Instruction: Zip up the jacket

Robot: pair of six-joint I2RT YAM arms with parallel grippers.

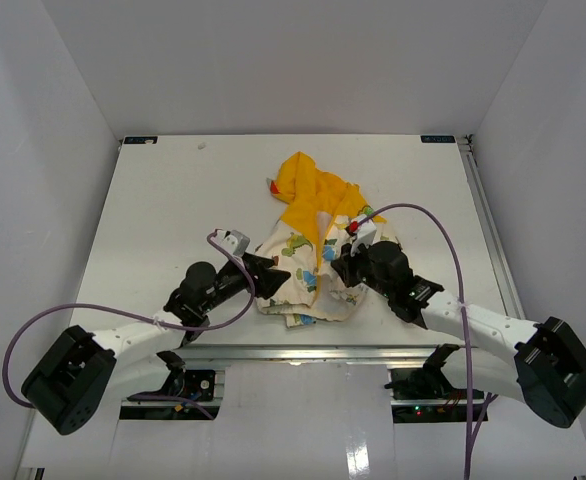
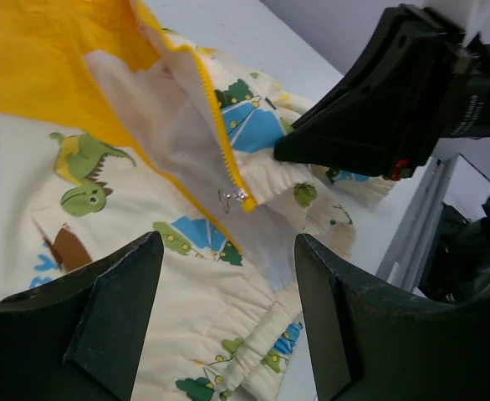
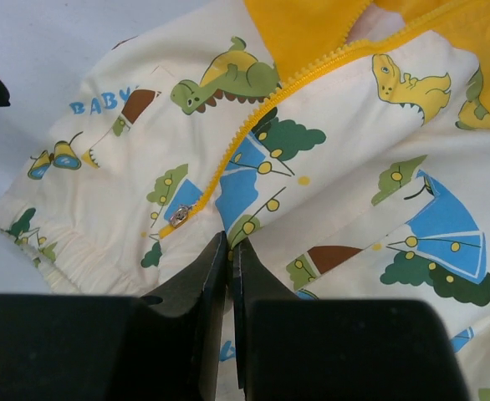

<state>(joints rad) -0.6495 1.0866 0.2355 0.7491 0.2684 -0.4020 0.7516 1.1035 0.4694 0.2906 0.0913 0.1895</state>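
A small cream jacket [image 1: 308, 262], printed with green dinosaurs, blue shapes and trees, lies rumpled near the middle of the white worktop [image 1: 163, 200], a little toward the near edge. Its bright yellow-orange hood [image 1: 308, 188] spreads away toward the far side. Two black robot arms reach in from the near edge, one at each side of the jacket's lower hem. The left claw [image 1: 273, 278] hovers at the hem on the left with its fingers [image 2: 119, 309] spread wide; it holds nothing, and printed cloth and gathered hem show in the gap between them. The right claw [image 1: 338, 268] sits against the hem on the right, its tip touching the cloth just beside the bottom end of the yellow zipper strip [image 3: 253, 125]. Its two fingers [image 3: 201, 309] are pressed together, and I cannot tell whether a fold of fabric is nipped between them. The small silver zipper slider [image 3: 179, 215] sits low, close to the hem. From the left wrist view, the front gapes open above the slider, showing the pale inside and the yellow lining.
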